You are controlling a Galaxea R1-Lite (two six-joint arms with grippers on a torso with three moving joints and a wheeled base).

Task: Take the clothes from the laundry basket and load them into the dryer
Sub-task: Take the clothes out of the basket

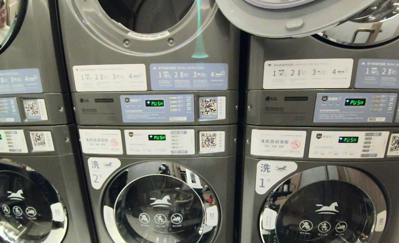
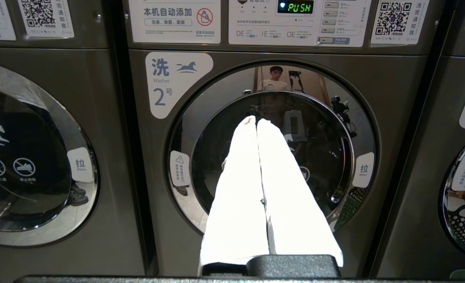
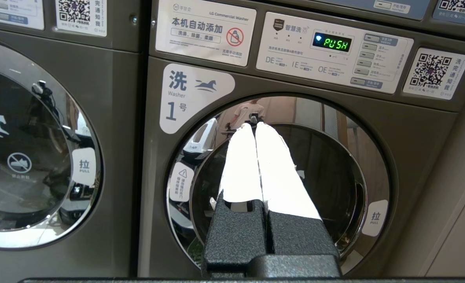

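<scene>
The clothes and the laundry basket are out of view. The dryer [image 1: 84, 44] is the upper machine in the middle stack, and its round mouth stands open with a dark drum behind. Neither arm shows in the head view. My left gripper [image 2: 256, 121] is shut with nothing between its white fingers [image 2: 240, 188], pointing at the closed door of washer 2 [image 2: 271, 157]. My right gripper [image 3: 254, 125] is likewise shut and empty, facing the closed door of washer 1 [image 3: 334, 177].
A grey round door [image 1: 287, 20] hangs swung open at the upper right, in front of the right stack. Control panels [image 1: 159, 108] with green displays run across the middle. A green perforated thing [image 2: 350, 208] and a standing person are mirrored in the washer glass.
</scene>
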